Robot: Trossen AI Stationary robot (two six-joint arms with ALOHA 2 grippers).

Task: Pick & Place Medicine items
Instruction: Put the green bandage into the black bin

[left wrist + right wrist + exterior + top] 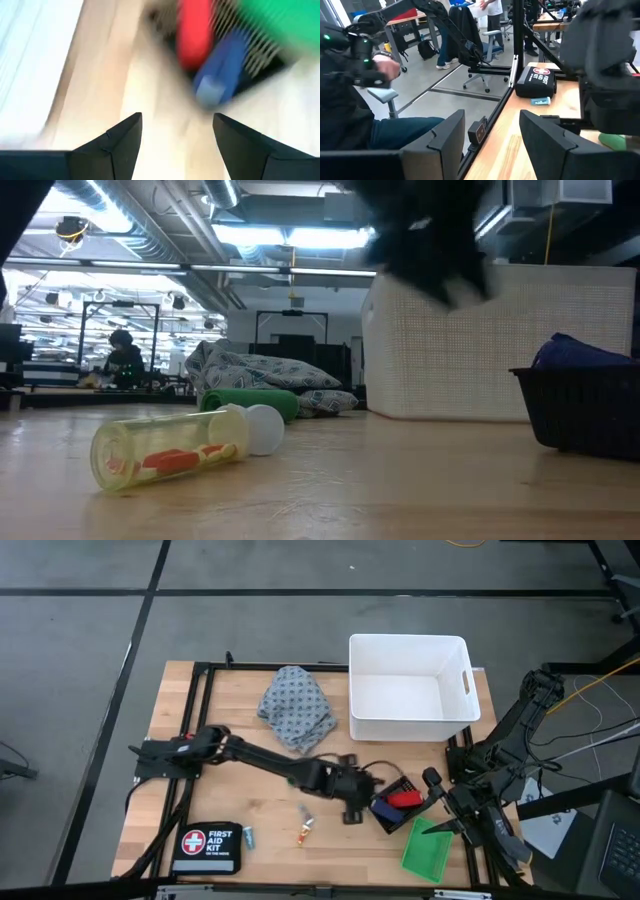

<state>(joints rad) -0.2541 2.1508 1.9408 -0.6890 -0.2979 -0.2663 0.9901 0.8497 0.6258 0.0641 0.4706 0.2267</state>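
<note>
My left gripper (366, 796) (177, 131) is open and holds nothing. It hovers just left of a small black basket (396, 815) in which a red oblong block (194, 31) (403, 798) and a blue block (221, 70) (385, 808) lie. An orange-and-white tube (304, 831) (175, 448) lies on its side on the table. A green cylinder (250, 401) lies behind it in the low view. The pale teal vial (248, 836) (540, 101) lies beside the black first-aid pouch (206, 845). My right gripper (438, 802) (492, 131) is open and empty, right of the basket.
A white bin (410, 687) stands at the table's far right, with a crumpled grey patterned cloth (297, 706) to its left. A green tray (428, 849) sits near the table's near right corner. People show in the room beyond the table's left edge (510, 90).
</note>
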